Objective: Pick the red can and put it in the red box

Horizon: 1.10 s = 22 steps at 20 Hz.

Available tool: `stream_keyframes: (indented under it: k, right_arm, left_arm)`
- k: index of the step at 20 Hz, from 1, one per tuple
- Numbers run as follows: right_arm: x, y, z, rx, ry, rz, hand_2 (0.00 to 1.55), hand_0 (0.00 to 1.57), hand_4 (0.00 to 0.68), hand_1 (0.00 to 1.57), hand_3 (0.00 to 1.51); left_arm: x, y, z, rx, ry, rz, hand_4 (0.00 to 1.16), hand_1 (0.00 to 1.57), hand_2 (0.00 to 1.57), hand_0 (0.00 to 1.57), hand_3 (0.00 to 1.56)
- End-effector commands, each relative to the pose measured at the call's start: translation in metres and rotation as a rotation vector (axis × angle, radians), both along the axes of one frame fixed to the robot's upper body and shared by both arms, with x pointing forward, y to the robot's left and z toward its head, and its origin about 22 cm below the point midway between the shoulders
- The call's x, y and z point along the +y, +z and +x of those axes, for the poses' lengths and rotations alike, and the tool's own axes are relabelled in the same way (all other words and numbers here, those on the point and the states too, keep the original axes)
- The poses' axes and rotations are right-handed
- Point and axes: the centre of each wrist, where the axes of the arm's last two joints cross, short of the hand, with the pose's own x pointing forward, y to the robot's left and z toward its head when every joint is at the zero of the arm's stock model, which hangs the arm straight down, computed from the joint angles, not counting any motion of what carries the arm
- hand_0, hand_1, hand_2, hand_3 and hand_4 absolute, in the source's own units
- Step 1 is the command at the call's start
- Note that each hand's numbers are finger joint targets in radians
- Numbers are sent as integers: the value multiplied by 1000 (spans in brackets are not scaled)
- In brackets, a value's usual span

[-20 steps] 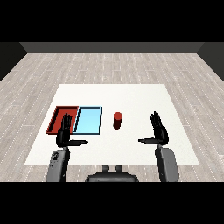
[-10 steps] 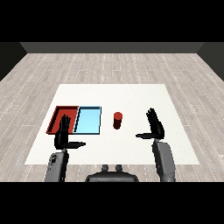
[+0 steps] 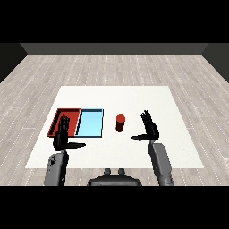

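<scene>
The red can (image 3: 120, 123) stands upright on the white table, just right of the light blue tray (image 3: 90, 122). The red tray (image 3: 59, 117) lies at the left, touching the blue one. My right hand (image 3: 150, 129) is open, fingers straight and thumb pointing left, a short way to the right of the can and slightly nearer to me. My left hand (image 3: 62, 134) is open too, fingers straight, over the near edge of the red tray and covering part of it.
The white table (image 3: 147, 100) reaches well beyond the trays at the back and right. Grey wooden floor surrounds it.
My right hand has shifted left and a little forward, closer to the red can. The left hand has drifted slightly left, and the can stays where it was.
</scene>
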Motion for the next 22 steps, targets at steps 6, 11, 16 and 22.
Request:
stream_keyframes:
  k: [6,11,16,22]
  right_arm:
    - [12,-18,13,41,43,48,0,0,0,0,0]
    - [38,-43,28,54,38,8,0,0,0,0,0]
    - [55,-39,36,53,21,11,0,0,0,0,0]
    - [60,-52,15,80,33,44,0,0,0,0,0]
  left_arm:
    - [-15,-19,-4,-15,-10,-23,0,0,0,0,0]
    - [-5,-18,3,-18,-14,-30,0,0,0,0,0]
    - [-14,-7,-17,-17,-7,-40,0,0,0,0,0]
    - [1,-9,-2,2,-1,-48,0,0,0,0,0]
